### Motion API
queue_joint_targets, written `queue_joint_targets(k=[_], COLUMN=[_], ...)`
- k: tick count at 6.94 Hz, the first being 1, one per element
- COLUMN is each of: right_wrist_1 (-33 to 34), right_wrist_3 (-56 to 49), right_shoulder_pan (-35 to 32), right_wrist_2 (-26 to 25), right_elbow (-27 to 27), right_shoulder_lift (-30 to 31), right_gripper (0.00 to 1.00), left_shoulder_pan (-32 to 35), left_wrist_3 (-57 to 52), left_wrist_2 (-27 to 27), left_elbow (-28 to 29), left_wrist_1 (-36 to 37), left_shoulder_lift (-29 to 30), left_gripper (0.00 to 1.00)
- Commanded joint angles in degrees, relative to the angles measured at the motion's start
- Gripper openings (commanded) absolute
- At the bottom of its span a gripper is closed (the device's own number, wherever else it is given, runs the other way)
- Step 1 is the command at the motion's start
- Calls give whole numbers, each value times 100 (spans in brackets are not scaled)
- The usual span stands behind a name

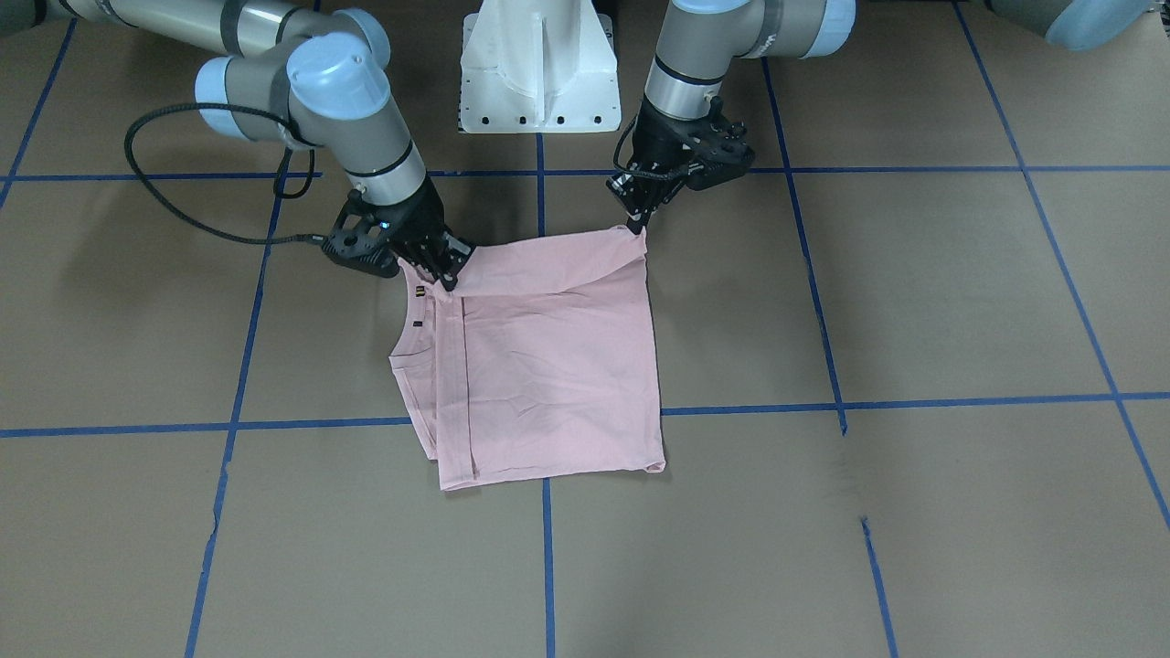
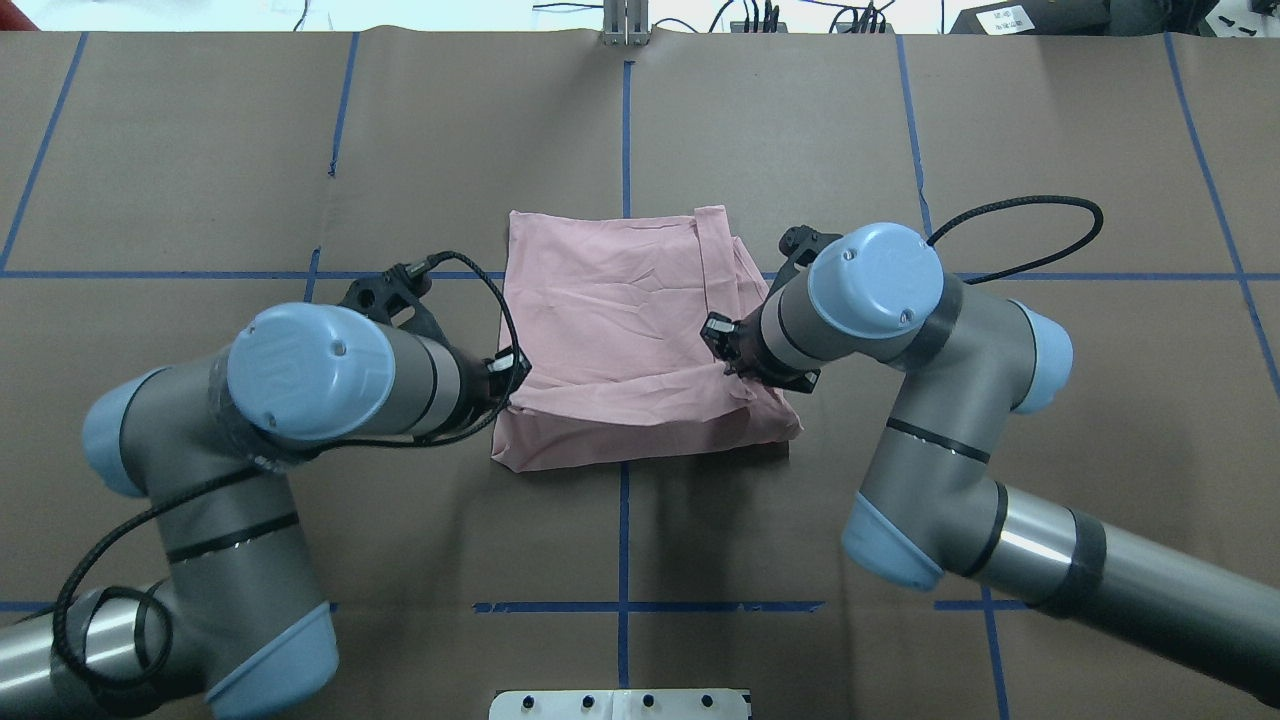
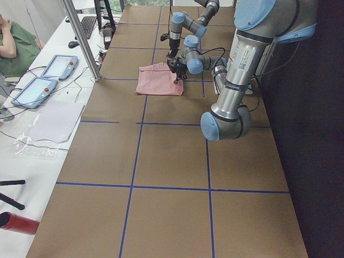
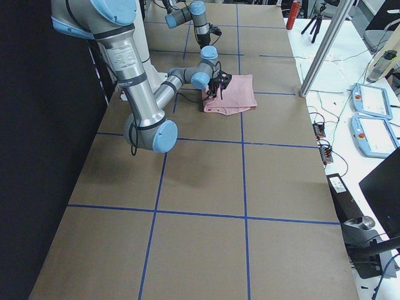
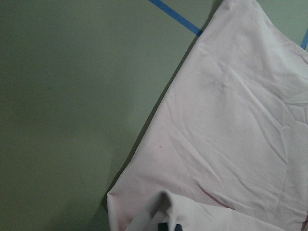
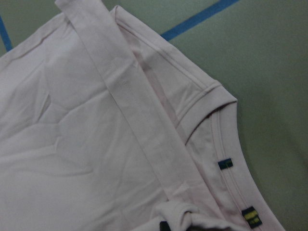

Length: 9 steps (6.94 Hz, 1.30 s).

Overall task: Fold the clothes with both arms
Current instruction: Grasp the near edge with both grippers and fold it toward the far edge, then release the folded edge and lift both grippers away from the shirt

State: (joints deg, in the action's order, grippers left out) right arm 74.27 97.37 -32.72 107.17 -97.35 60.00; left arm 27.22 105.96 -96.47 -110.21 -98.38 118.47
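Observation:
The pale pink T-shirt (image 1: 548, 366) lies folded in a rough square on the brown table, plain side up; it also shows in the overhead view (image 2: 610, 330). Its neckline (image 6: 226, 159), with small tags, is on my right side. My left gripper (image 1: 637, 227) is shut on the shirt's near corner on my left, which is raised a little; in the left wrist view pinched cloth (image 5: 166, 219) shows at the bottom edge. My right gripper (image 1: 443, 274) is shut on the near corner by the neckline, with bunched cloth (image 6: 178, 216) at its tips. The print is hidden.
The white pedestal base (image 1: 539, 68) stands behind the shirt on my side. Blue tape lines (image 1: 548, 567) cross the brown table cover. Beyond the far table edge are a metal post (image 3: 80, 37), tablets (image 3: 45, 75) and a seated person (image 3: 11, 48).

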Motion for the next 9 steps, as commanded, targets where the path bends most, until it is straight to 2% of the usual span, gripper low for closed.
queue_joint_targets(k=[1, 2, 3, 4, 5, 7, 8, 9], right_wrist_1=[-158, -393, -1248, -1553, -1556, -1538, -1486, -1120], right_wrist_3=[-129, -217, -392, -725, -1233, -1299, -1647, -2286], right_shoulder_pan=[-820, -989, -1078, -1262, -1412, -1614, -1772, -2043], right_wrist_2=[442, 515, 437, 376, 271, 260, 287, 391], right_elbow=[1351, 2159, 3377, 4146, 4319, 4417, 4417, 4400], right_shoulder_lift=[-1001, -1477, -1882, -2139, -2219, -2220, -2203, -2194], right_gripper=[0, 0, 51, 100, 100, 100, 100, 100], left_shoulder_pan=[851, 1247, 1616, 1855, 1944, 1945, 2084, 2329], left_wrist_3=[-31, -336, -817, -1335, -1576, -1587, -1787, -2111], left_wrist_2=[-177, -187, -196, -196, -196, -327, -607, -1088], left_elbow=[1597, 2721, 3463, 3732, 3761, 3752, 3735, 3717], left_wrist_1=[-801, -1458, -2126, -2280, -2317, -2361, -2352, -2309], left_shoulder_lift=[892, 1254, 1336, 1346, 1346, 1346, 1337, 1293], left_gripper=[0, 0, 62, 100, 100, 100, 100, 100])
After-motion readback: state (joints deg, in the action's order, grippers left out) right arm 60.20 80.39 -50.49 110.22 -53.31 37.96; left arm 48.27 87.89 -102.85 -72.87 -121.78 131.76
